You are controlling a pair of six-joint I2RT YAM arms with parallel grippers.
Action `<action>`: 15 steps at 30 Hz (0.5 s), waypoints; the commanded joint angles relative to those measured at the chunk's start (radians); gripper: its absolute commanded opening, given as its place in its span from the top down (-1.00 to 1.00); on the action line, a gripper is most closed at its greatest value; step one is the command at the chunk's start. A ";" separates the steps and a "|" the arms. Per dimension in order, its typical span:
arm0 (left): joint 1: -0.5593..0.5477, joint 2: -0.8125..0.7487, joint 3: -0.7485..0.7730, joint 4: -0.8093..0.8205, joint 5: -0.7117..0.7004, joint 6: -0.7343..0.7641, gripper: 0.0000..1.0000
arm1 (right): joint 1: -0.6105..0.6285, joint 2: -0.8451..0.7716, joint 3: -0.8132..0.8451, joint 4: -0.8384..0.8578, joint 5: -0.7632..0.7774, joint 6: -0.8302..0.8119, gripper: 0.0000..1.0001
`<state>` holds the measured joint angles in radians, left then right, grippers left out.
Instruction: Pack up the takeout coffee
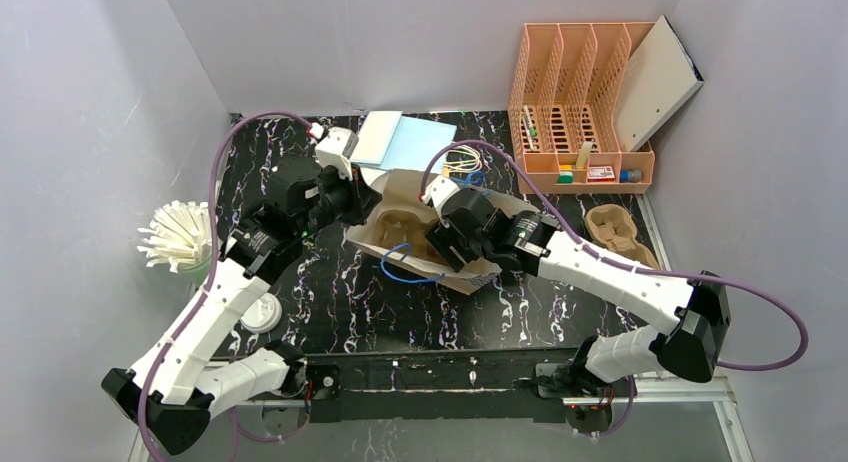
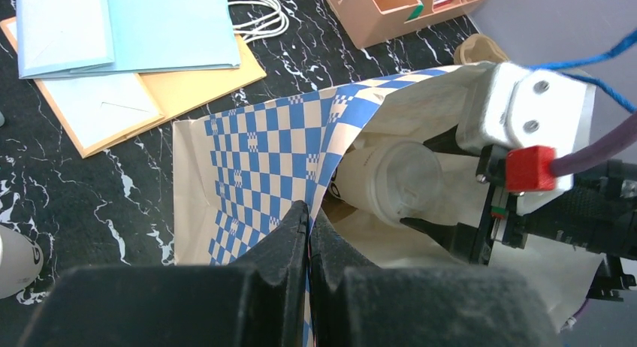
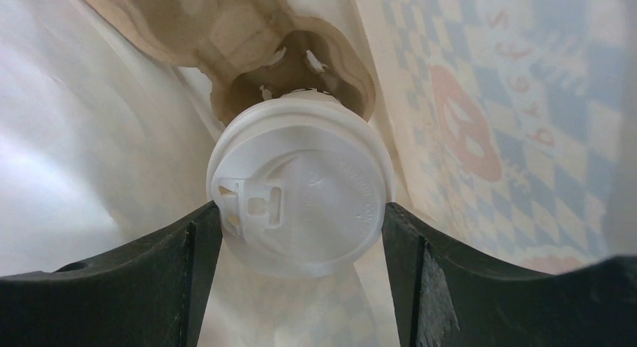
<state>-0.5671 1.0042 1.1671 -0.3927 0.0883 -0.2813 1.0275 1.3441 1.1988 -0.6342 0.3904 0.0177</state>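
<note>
Pinching the rim of the bag, the left gripper is clamped on the paper, apparently to hold the mouth open. Inside the bag, the right gripper grips the lidded coffee cup by its sides, just short of the cardboard carrier lying deeper in.

Right hand in paper bag

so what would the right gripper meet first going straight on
Likely the pulp cup carrier in the bag, just beyond the lidded coffee cup in its fingers; depth is unclear.
</note>
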 commanded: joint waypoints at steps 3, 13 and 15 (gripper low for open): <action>-0.002 -0.034 -0.028 -0.009 0.041 0.002 1.00 | -0.002 0.005 0.119 -0.044 -0.008 0.002 0.50; -0.002 -0.017 -0.004 -0.121 0.104 -0.025 1.00 | -0.002 0.010 0.130 -0.144 -0.120 0.040 0.49; -0.002 -0.001 0.021 -0.194 0.117 -0.027 1.00 | -0.001 0.017 0.152 -0.195 -0.167 0.060 0.48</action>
<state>-0.5671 0.9974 1.1439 -0.4477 0.1444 -0.2939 1.0275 1.3544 1.2861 -0.7383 0.3187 0.0399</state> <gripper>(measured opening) 0.007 0.805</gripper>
